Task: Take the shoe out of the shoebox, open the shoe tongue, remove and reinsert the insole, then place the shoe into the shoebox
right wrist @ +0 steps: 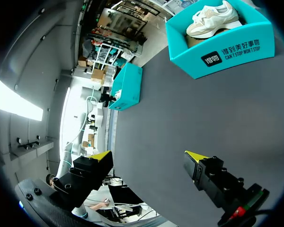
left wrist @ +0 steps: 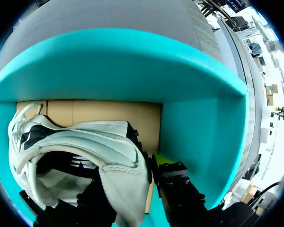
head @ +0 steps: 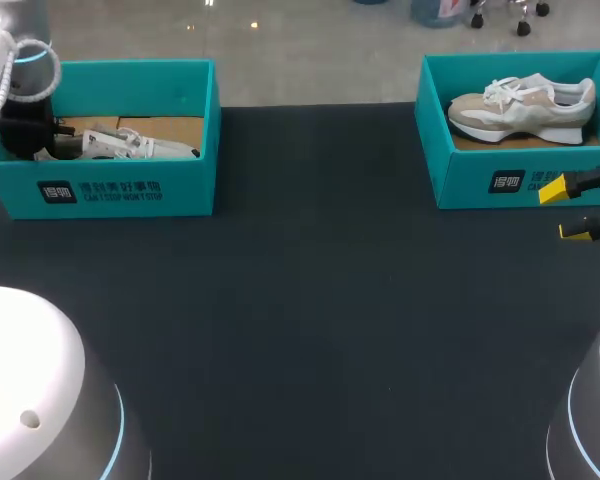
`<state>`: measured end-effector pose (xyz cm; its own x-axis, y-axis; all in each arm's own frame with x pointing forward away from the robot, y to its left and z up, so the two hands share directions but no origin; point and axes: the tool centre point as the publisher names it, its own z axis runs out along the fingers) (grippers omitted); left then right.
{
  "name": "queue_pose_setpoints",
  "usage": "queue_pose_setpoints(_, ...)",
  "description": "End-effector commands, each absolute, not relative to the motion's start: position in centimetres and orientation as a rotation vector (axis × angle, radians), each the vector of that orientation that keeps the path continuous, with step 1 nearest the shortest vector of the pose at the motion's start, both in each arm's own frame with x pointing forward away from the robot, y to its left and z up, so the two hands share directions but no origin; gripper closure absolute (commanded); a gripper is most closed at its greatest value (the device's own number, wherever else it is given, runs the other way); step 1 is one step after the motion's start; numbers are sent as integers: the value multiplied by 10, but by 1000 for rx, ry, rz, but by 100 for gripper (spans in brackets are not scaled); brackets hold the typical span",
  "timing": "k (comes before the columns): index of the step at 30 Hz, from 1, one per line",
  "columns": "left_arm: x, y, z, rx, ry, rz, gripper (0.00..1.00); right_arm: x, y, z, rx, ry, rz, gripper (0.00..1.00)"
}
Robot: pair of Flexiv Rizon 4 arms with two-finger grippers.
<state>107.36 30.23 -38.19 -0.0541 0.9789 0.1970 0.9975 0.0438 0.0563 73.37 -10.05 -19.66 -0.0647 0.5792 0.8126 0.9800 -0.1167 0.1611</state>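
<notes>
A white shoe (head: 130, 145) with black trim lies on its side in the left teal shoebox (head: 130, 90). My left gripper (head: 60, 145) reaches into that box from its left end. In the left wrist view the shoe's (left wrist: 85, 142) heel wall hangs between the two black fingers (left wrist: 180, 189) of the left gripper (left wrist: 130, 182), which stand slightly open, with a thin dark gap at one side. The shoe rests on the box's cardboard floor (left wrist: 104, 113). My right gripper (head: 565, 210) (right wrist: 148, 155) hovers wide open and empty in front of the right shoebox (head: 480, 180).
The right teal shoebox (right wrist: 227, 52) holds a beige and white sneaker (head: 525, 108) (right wrist: 213, 19), upright with its toe to the left. The dark table top (head: 310, 300) stretches between the two boxes. The left box (right wrist: 125, 87) shows far off in the right wrist view.
</notes>
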Motion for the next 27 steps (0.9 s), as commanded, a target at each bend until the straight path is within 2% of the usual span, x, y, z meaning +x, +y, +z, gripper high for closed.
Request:
queue_pose_setpoints(1,1073,302,-378,-2086,-2186,-265,13,732,-100,-196,-1729,-1669,-1068,0)
queue_pose_setpoints(5,1071,300,-366,-2096,-2183,-250,14,732,-100,-196,-1729,-1669,-1068,0)
queue_pose_setpoints(8,1070,299,-351,-2116,-2196,-238,3,732,-100,-196,-1729,-1669,-1068,0)
queue_pose_setpoints(10,1070,297,-341,-2139,-2203,-220,0,732,-100,-196,-1729,-1669,-1068,0)
queue_pose_setpoints(27,1064,277,-235,-1977,-2443,-251,0,732,-100,-196,-1729,-1669,-1068,0)
